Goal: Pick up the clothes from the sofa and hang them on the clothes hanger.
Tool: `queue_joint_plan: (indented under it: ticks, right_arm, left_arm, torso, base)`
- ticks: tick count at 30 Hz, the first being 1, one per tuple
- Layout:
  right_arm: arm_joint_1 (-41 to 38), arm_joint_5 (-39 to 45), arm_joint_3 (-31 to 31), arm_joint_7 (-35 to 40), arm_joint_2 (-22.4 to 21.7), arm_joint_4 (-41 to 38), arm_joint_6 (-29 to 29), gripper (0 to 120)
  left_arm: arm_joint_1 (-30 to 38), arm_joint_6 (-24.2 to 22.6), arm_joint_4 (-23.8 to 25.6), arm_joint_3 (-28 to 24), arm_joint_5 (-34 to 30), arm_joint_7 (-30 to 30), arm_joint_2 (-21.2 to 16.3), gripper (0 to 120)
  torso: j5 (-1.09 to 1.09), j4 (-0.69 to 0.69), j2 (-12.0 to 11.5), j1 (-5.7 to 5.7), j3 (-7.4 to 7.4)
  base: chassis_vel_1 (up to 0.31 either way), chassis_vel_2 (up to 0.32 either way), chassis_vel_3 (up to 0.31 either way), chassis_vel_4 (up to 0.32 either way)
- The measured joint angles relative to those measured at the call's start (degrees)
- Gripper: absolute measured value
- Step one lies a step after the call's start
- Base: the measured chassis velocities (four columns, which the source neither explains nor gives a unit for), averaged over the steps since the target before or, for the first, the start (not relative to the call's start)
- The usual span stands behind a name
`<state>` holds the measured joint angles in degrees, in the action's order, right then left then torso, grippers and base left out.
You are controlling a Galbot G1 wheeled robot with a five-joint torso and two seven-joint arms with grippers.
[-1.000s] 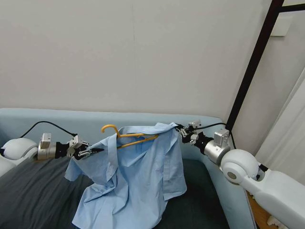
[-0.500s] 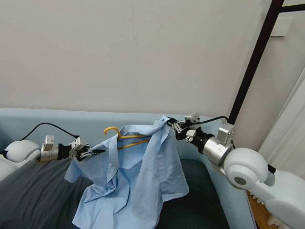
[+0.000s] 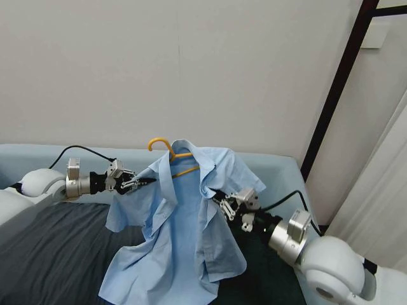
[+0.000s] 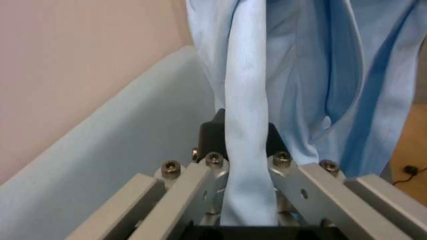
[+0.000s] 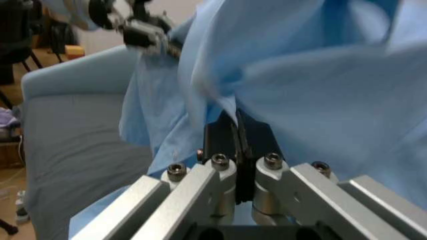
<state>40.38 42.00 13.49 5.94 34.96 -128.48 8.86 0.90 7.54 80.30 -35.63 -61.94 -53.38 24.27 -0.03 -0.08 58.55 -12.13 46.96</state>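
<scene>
Above the pale-blue sofa [image 3: 38, 156], rumpled light-blue shirt [image 3: 184, 235] on orange hanger [image 3: 160, 140]

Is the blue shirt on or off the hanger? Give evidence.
On: the hook of the yellow hanger rises from the collar of the blue shirt.
</scene>
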Motion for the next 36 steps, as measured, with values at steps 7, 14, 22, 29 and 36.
queue_joint_plan:
  ticks: [7, 14, 22, 29, 36]
  right_arm:
    - [0.96, -4.65, 2.22, -0.76, 2.3, 4.92, -2.43, 0]
    - [2.2, -12.14, 3.97, -3.17, 3.18, 6.47, -5.02, 0]
    - [0.33, -18.28, 5.93, -4.57, 2.65, 5.83, -5.86, 0]
    - [-2.13, -23.72, 9.58, -5.13, 2.12, 7.32, -6.26, 0]
    - [-2.72, -26.99, 11.02, -5.89, 2.14, 8.88, -7.12, 0]
  left_arm:
    - [7.18, -2.62, 0.35, -8.58, -7.22, -3.3, 0.17, 2]
    - [13.77, -3.33, -2.55, -15.78, -4.05, -9.2, 2.61, 2]
    - [18.52, -3.43, -7.16, -19.32, -3.23, -10.54, 7.51, 2]
    - [22.26, -3.59, -9.72, -22.61, -4.85, -10.94, 10.94, 2]
    - [24.57, -3.72, -10.97, -24.31, -5.97, -11.34, 12.01, 2]
  torso:
    - [-0.01, 0.03, 0.0, 0.0, 0.0]
    - [-0.02, 0.01, 0.0, 0.0, 0.0]
    - [0.0, 0.0, 0.0, 0.0, 0.01]
    - [0.0, 0.0, 0.0, -0.01, 0.01]
    - [0.0, 0.01, 0.0, -0.01, 0.01]
  base:
    - [0.0, 0.0, 0.0, 0.0]
    - [0.0, 0.0, 0.0, 0.0]
    - [0.0, 0.0, 0.0, 0.0]
    - [0.0, 0.0, 0.0, 0.0]
    - [0.0, 0.0, 0.0, 0.0]
